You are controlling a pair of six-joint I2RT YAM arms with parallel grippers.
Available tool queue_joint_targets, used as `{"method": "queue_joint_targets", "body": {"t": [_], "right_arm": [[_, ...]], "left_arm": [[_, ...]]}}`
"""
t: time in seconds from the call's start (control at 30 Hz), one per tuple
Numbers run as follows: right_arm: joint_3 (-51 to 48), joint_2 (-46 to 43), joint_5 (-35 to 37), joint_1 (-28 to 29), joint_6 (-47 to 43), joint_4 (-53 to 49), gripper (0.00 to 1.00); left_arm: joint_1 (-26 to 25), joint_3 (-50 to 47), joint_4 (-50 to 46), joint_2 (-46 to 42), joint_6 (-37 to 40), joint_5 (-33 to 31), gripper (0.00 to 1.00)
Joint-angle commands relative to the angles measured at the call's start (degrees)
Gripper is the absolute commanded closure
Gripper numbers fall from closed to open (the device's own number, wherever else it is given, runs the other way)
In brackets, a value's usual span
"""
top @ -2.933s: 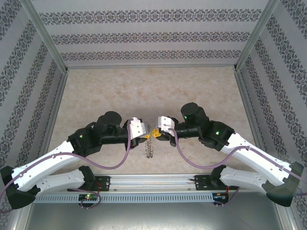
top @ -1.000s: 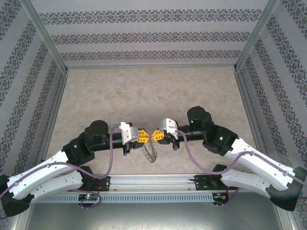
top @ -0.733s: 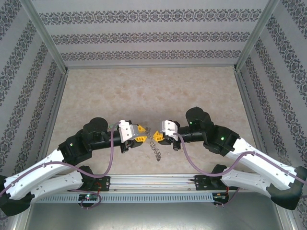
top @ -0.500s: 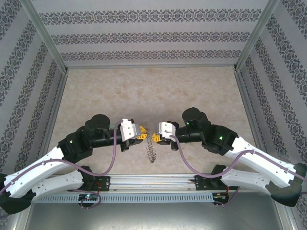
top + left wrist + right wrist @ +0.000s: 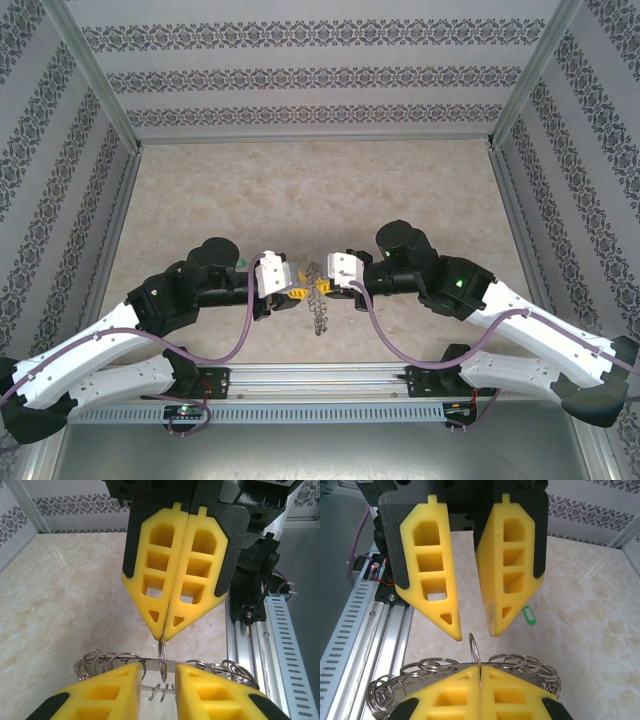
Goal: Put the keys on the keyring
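1. Beige marbled tabletop [image 5: 320, 190] inside an enclosure of white walls with grey floral bands [image 5: 320, 75]; slotted aluminium rail [image 5: 320, 378] along the near edge
2. Right gripper [image 5: 322, 288], yellow latticed fingers pressed fully together, pinching one small upright silver split ring [image 5: 474, 650] at the very tips
3. Thin grey metal keyring fringed with small silver rings [image 5: 318, 312]: hanging from that pinched ring, between the two grippers; in both wrist views a band of loops spreading to either side of the pinch; contact of its lower end with the tabletop not determinable
4. Left gripper [image 5: 293, 293]: facing the right one tip to tip, yellow fingers [image 5: 432, 580] parted by a narrow gap, nothing gripped; tips just beside the pinched ring, contact not determinable
5. Bright green plastic key tag [image 5: 529, 615]: lying flat on the tabletop beyond the left gripper, apart from the keyring; key blade too small to make out
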Motion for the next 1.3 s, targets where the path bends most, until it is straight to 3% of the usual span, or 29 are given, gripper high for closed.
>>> {"method": "queue_joint_targets", "body": {"t": [0.0, 0.47, 0.53, 0.57, 0.6, 0.83, 0.87, 0.97, 1.13, 1.27], "right_arm": [[1.7, -0.1, 0.0, 0.6, -0.6, 1.1, 1.00], [0.9, -0.9, -1.3, 0.7, 0.0, 2.5, 1.00], [0.6, -1.0, -1.7, 0.7, 0.3, 3.0, 1.00], [0.5, -1.1, -1.9, 0.7, 0.4, 3.3, 1.00], [0.3, -1.3, -2.0, 0.7, 0.5, 3.5, 1.00], [-3.4, -4.0, 2.5, 0.0, 4.2, 5.2, 1.00], [-4.5, -4.5, 3.3, -0.8, 5.4, 5.9, 0.96], [-7.2, -4.3, 4.8, -5.3, 11.3, 6.6, 0.69], [-10.1, -0.6, 8.9, -8.1, 17.7, 5.5, 0.43], [-10.5, 4.6, 10.4, -8.8, 20.3, 4.1, 0.37]], "left_arm": [[-0.5, 0.8, -0.8, -0.2, 0.7, 1.5, 0.74], [-0.5, -1.4, 3.0, 1.1, -0.9, 2.6, 0.82], [-0.5, -2.0, 4.1, 1.3, -1.2, 2.8, 0.87], [-0.5, -2.3, 4.6, 1.4, -1.2, 2.8, 0.94], [-0.5, -2.4, 4.8, 1.6, -1.3, 2.5, 1.00], [-0.5, -5.5, 6.8, -0.8, -4.4, -5.2, 1.00], [-0.5, -6.1, 6.8, -1.1, -5.3, -6.2, 1.00], [-0.5, -8.5, 7.2, -2.0, -9.5, -10.6, 0.91], [0.4, -12.2, 7.3, -2.4, -17.8, -18.0, 0.77], [3.3, -14.3, 4.7, -1.3, -25.0, -20.7, 0.73]]}}
